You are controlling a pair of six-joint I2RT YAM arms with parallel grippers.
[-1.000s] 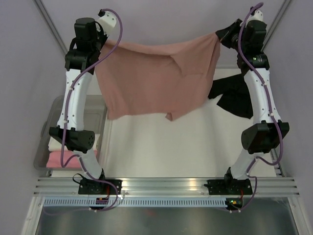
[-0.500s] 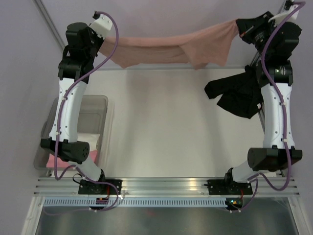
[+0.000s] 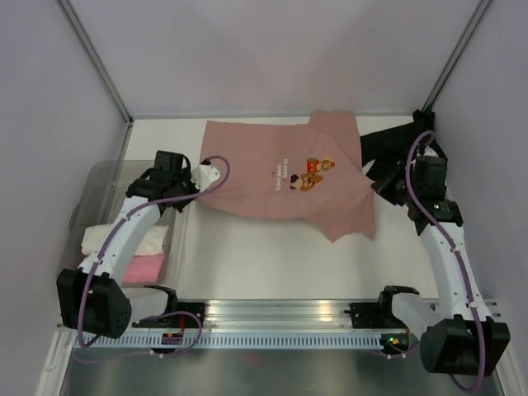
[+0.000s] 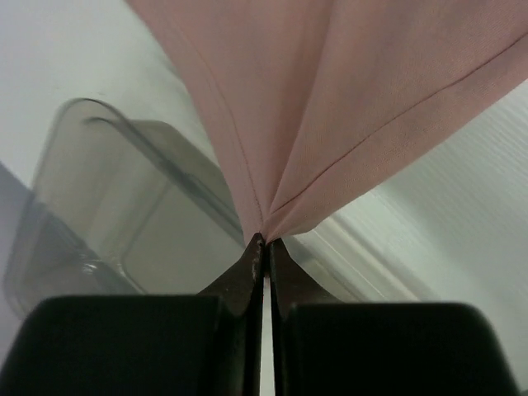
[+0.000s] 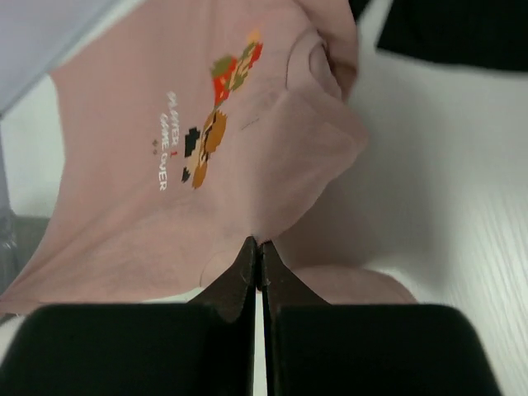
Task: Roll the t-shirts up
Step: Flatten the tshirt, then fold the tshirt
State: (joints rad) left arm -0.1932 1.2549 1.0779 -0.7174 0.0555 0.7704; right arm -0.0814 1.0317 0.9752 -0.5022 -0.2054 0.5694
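Soft salmon t-shirt [image 3: 247, 165] is held up creased; black t-shirt [image 3: 381, 144] apparently crumpled.

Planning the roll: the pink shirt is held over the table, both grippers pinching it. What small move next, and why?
Probably ease left gripper and right gripper apart slightly: both pinch the dusty salmon-pink cloth t-shirt, held print-up over the white table, its right side bunched.

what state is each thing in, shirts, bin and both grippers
salmon-pink t-shirt, held spread over the table print side up, right part rumpled
black t-shirt, crumpled at the far right
cream t-shirt, rolled, in the bin
bright-pink t-shirt, rolled, in the bin
bin, open-topped, holds both rolls
left gripper, shut on the salmon-pink t-shirt's edge
right gripper, shut on the salmon-pink t-shirt's edge
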